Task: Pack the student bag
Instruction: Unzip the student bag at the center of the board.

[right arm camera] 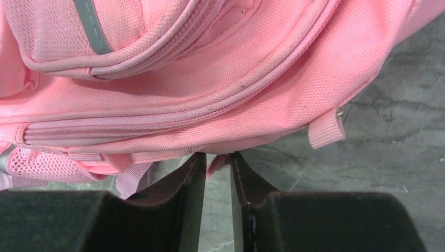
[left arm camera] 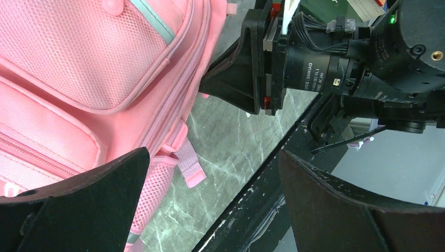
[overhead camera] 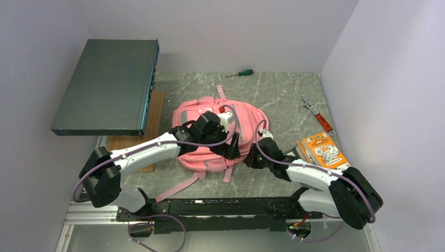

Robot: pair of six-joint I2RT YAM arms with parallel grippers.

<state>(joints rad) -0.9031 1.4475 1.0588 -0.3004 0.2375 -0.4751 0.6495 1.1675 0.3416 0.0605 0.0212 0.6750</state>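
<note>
The bag [overhead camera: 191, 113] lies flat in the middle of the marble-patterned table [overhead camera: 283, 94], front pockets up, with its straps trailing toward the arm bases. Both arms reach in over its near edge.

The left gripper [left arm camera: 214, 157] hangs above the bag's near right corner with its jaws spread wide and nothing between them.

The right gripper [right arm camera: 216, 157] sits low at the bag's edge, jaws drawn to a slim gap. A small pink tab [right arm camera: 215, 165] from the bag sits between the tips. Whether they pinch it yet, I cannot tell.

The only writing clear enough to read is in the left wrist view: "DAMIAO" in white on the black motor [left arm camera: 309, 65] behind the right gripper. The smaller print beside it is too fine to read.

To the right of the bag lies an orange book [overhead camera: 325, 149] with a cartoon cover, its lettering too small to read. A red-handled wrench [overhead camera: 317, 115] lies just beyond it.

A green-handled screwdriver [overhead camera: 240, 73] lies near the back wall. At the left, a dark flat box [overhead camera: 107, 86] sits above a wooden board [overhead camera: 153, 115].
</note>
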